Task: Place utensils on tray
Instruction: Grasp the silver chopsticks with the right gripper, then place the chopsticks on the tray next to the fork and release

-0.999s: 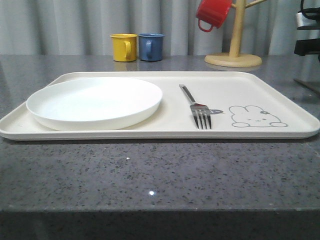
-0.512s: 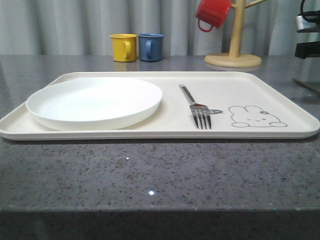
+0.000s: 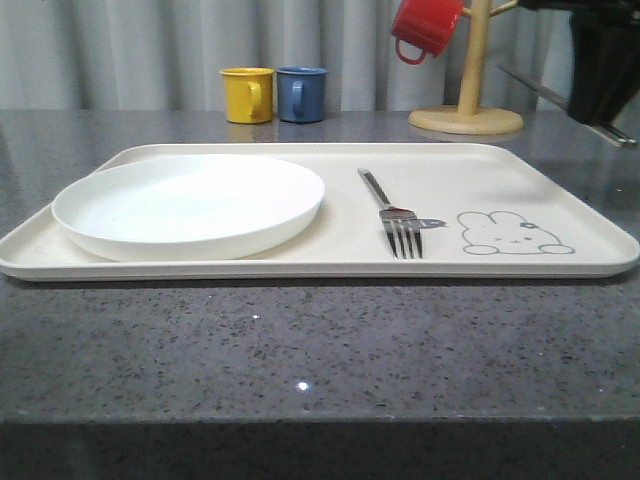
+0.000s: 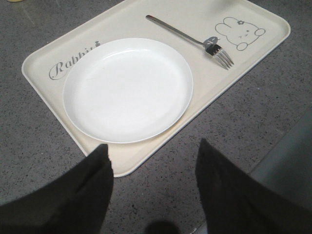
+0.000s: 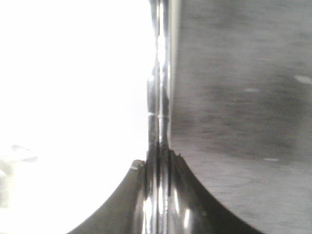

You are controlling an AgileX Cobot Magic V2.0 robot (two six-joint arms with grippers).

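Grey speckled counter (image 3: 300,350), curtains (image 3: 150,50) behind; right end effector (image 5: 158,161) pinching chopsticks (image 5: 160,73)

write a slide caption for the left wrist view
Round white plate and slim silver metal fork resting on cream rectangular rabbit-print tray.

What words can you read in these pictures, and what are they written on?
"Rabbi": grey script on the tray, beside the plate, which covers the end of the word.
The small bubble beside the rabbit drawing, under the fork, is too small to read.
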